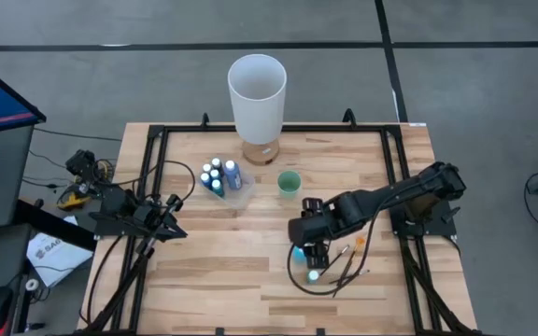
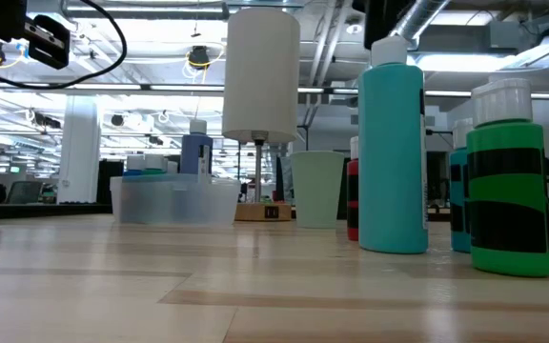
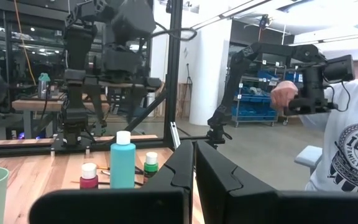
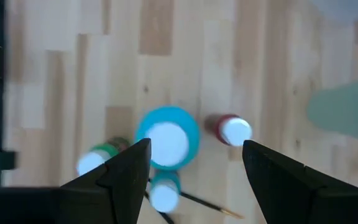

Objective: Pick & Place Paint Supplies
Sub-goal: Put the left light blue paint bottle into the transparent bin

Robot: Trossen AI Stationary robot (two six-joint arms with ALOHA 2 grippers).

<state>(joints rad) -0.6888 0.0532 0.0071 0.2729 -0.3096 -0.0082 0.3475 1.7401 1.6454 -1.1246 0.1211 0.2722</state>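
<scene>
Several white-capped paint bottles stand on the table's right half under my right gripper, which is open and points down. They are a tall teal bottle, a red one, a green one and a small teal one. The fingers hang above the tall teal bottle without touching it. A thin brush lies beside them, and more brushes show in the high view. More bottles stand in a clear container. My left gripper waits, shut, at the left.
A tall white cylinder stands at the far edge, with a small green cup just in front of it. A black frame borders the table. Bare wood lies in the middle and along the near side. A person stands beyond the table.
</scene>
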